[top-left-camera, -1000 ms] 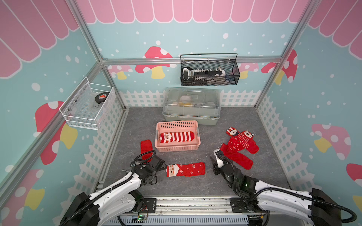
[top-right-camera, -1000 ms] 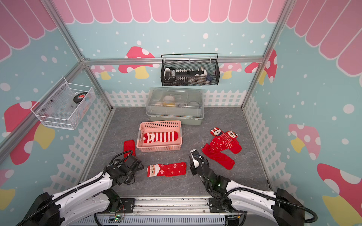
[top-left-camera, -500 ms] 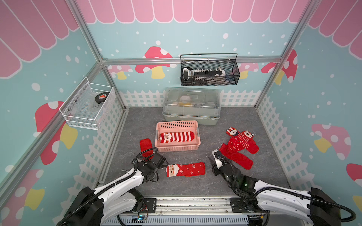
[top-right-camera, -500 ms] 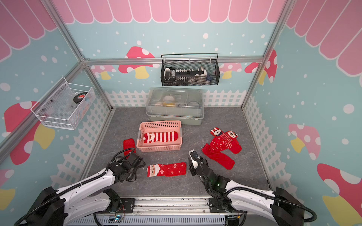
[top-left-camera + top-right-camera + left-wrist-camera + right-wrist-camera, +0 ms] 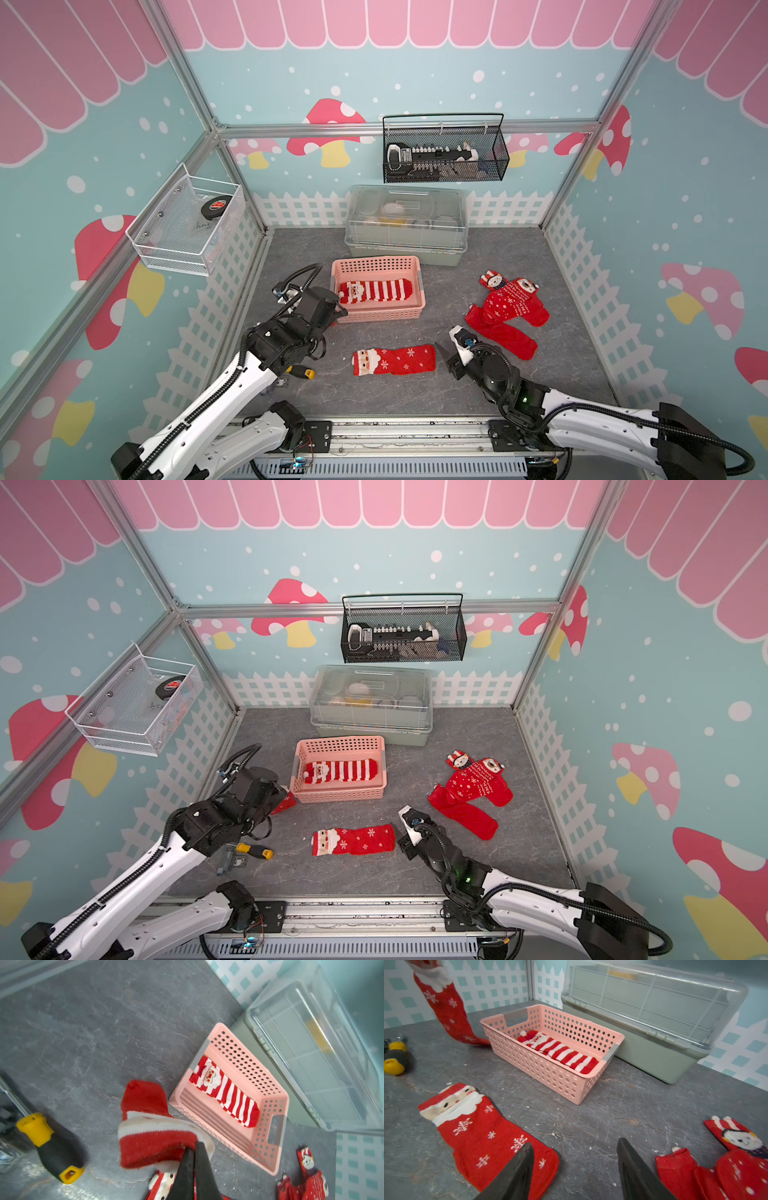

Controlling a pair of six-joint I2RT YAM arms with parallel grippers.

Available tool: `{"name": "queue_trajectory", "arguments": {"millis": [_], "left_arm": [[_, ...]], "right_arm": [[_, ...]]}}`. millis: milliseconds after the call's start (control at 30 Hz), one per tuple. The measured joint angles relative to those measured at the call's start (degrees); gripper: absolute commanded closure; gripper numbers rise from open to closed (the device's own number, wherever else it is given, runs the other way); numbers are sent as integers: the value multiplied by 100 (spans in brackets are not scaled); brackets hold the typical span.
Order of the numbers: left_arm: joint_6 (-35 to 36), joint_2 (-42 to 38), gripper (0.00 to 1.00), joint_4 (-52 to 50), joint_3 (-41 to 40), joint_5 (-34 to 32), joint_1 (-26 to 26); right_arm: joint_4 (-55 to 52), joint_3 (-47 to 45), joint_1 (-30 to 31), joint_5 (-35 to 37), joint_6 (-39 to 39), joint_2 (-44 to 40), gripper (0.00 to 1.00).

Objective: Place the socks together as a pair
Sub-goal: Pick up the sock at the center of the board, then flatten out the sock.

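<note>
**Left wrist view: one snowflake sock, newly lifted**

Item 1. Left gripper (image 5: 194, 1146): jaws pressed together on the white-and-red cuff of the held sock (image 5: 153, 1142). A second ago this sock lay flat on the table (image 5: 519, 257) beside the pink basket (image 5: 376, 262). In the right wrist view it now hangs off the table (image 5: 446, 1007), Santa cuff up. Its toe trails low by the basket's near corner, and contact with the table cannot be told.

Item 2. Flat sock (image 5: 395, 360): Santa cuff, white snowflakes, lying at the front of the table between the two arms. It has not moved. Its pattern appears to match Item 1, so it is the likely partner.

Item 3. Right gripper (image 5: 575, 1145): jaws apart, wider than a second ago, holding nothing. It sits just beside the toe of the flat sock.

Item 4. Striped sock (image 5: 376, 290): lies inside the pink basket, unchanged.

Item 5. Heap of socks (image 5: 507, 307): bear and snowman cuffs, on the right side of the table, unchanged.

Item 6. Screwdriver (image 5: 52, 1147): yellow and black, on the table near the left arm.

Assessment: pick-up done. What remains is to carry Item 1 across and lay it on or alongside Item 2. The limp, trailing toe may drag or fold on the way.
</note>
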Motion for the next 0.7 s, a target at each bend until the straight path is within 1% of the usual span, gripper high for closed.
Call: {"name": "queue_trajectory", "arguments": {"millis": [133,233,300,433,567,700], "left_arm": [[623,-20,100,-330,667,109,0],[850,-96,100,-474,922,356,0],[896,-140,100,-533,1032,544,0],[916,-164,100,-546,1121,1099,0],[914,-153,100,-549,1123,1709,-2],[890,-199,100,-544,1123,2041,-2]], "right_arm": [[197,105,0,-608,-118,-7,31],[286,461,0,-1130,-212,98,29],[420,817,0,-1425,-264,310,28],[839,1508,0,-1906,-313,953,27],[1062,2267,2,-2308,-323,1845,26],[1309,2820,2,-2583,-319,2660,26]]}}
